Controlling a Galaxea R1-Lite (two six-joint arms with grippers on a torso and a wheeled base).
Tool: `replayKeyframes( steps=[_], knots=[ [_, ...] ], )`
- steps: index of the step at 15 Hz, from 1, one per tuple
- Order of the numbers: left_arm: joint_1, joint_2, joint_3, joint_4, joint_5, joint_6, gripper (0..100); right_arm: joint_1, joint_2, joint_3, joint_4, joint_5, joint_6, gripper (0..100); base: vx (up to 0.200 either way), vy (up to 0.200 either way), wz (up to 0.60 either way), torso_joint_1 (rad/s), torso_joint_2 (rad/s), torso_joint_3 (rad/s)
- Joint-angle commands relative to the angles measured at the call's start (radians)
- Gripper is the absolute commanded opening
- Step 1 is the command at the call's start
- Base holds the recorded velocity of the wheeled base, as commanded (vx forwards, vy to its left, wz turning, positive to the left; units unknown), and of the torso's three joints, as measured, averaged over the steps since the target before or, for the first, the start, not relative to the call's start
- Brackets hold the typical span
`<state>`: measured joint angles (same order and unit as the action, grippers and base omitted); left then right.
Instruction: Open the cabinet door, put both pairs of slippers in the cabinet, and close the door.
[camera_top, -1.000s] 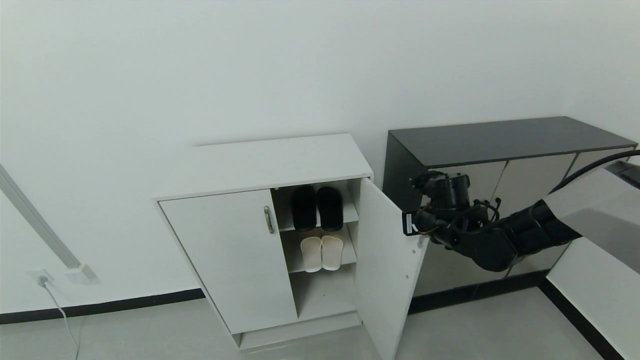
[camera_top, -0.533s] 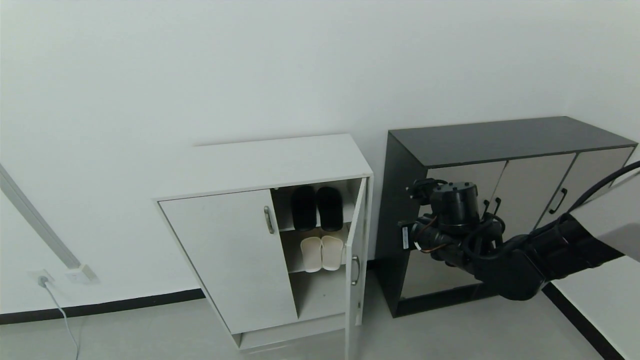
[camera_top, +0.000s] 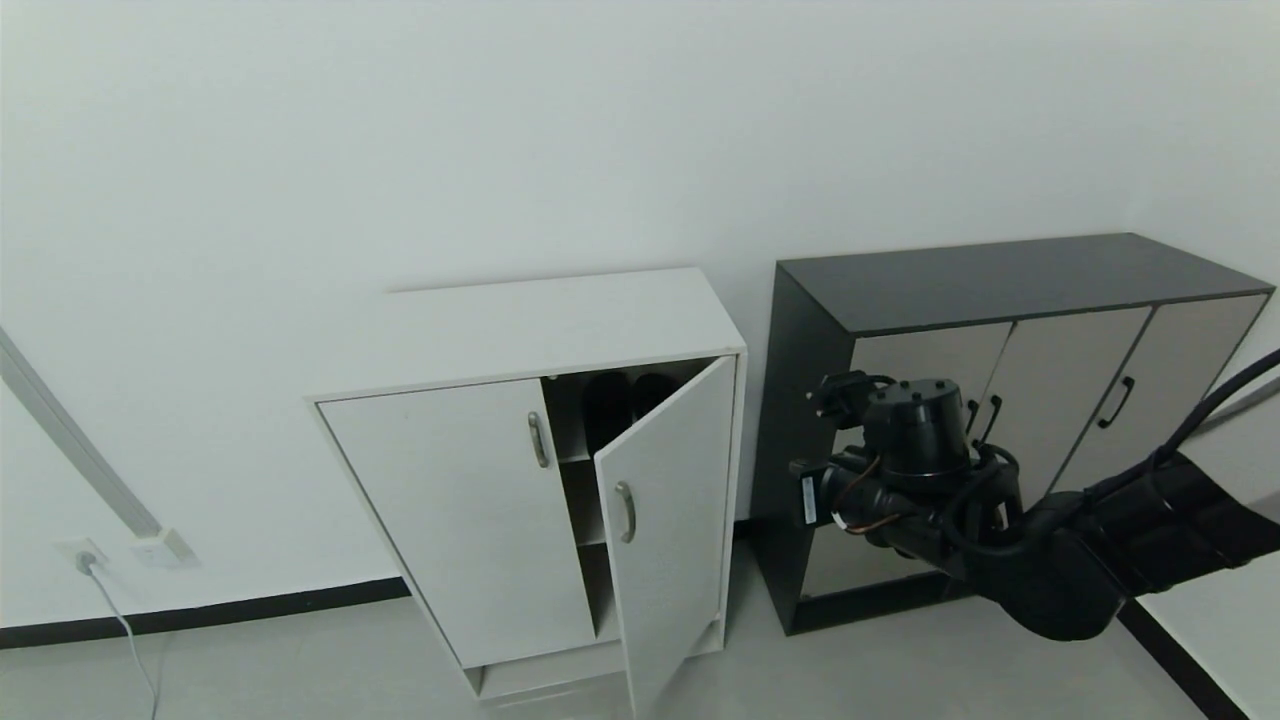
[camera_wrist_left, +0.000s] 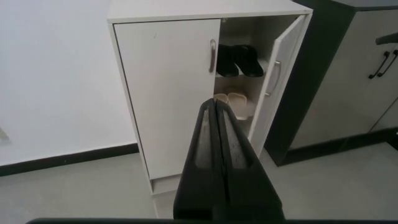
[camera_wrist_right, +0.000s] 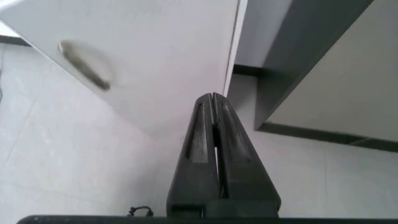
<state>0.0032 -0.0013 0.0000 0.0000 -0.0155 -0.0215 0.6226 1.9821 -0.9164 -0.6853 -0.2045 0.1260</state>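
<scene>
The white cabinet (camera_top: 530, 320) stands against the wall with its left door shut and its right door (camera_top: 665, 500) ajar, handle (camera_top: 625, 512) facing out. Black slippers (camera_top: 612, 398) lie on the top shelf, half hidden by the door. In the left wrist view the black slippers (camera_wrist_left: 239, 59) sit above the white slippers (camera_wrist_left: 236, 99), which lie on the shelf below. My left gripper (camera_wrist_left: 216, 106) is shut, empty and well back from the cabinet. My right arm (camera_top: 930, 480) hangs right of the door. Its gripper (camera_wrist_right: 214, 102) is shut and empty, close to the door's outer face (camera_wrist_right: 155, 56).
A dark cabinet (camera_top: 1000, 275) with grey doors stands directly right of the white one, behind my right arm. A wall socket with a cable (camera_top: 85, 555) sits low on the left wall. Grey floor (camera_top: 900, 670) lies in front of both cabinets.
The right door has swung from wide open to roughly half shut, now covering the white slippers in the head view. My right arm has stayed at about the same height and pushed the door further shut.
</scene>
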Motion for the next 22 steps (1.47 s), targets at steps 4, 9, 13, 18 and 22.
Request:
replayKeyframes(
  steps=[4,9,13,18,22],
  knots=[
    [0.0,0.001,0.0,0.0,0.0,0.0,0,0.036,-0.026,0.031,0.0,0.0,0.0,0,0.0,0.0,0.6,0.0,0.0,0.005],
    [0.0,0.001,0.0,0.0,0.0,0.0,0,0.043,-0.016,0.071,-0.062,0.051,-0.006,0,0.0,0.0,0.0,0.0,0.0,0.0],
    [0.0,0.001,0.0,0.0,0.0,0.0,0,0.043,-0.008,0.088,-0.072,0.051,-0.014,0,0.0,0.0,0.0,0.0,0.0,0.0],
    [0.0,0.001,0.0,0.0,0.0,0.0,0,0.043,-0.008,0.126,-0.126,0.05,-0.016,0,0.0,0.0,0.0,0.0,0.0,0.0],
    [0.0,0.001,0.0,0.0,0.0,0.0,0,0.043,-0.009,0.154,-0.152,0.048,-0.014,0,0.0,0.0,0.0,0.0,0.0,0.0]
  ],
)
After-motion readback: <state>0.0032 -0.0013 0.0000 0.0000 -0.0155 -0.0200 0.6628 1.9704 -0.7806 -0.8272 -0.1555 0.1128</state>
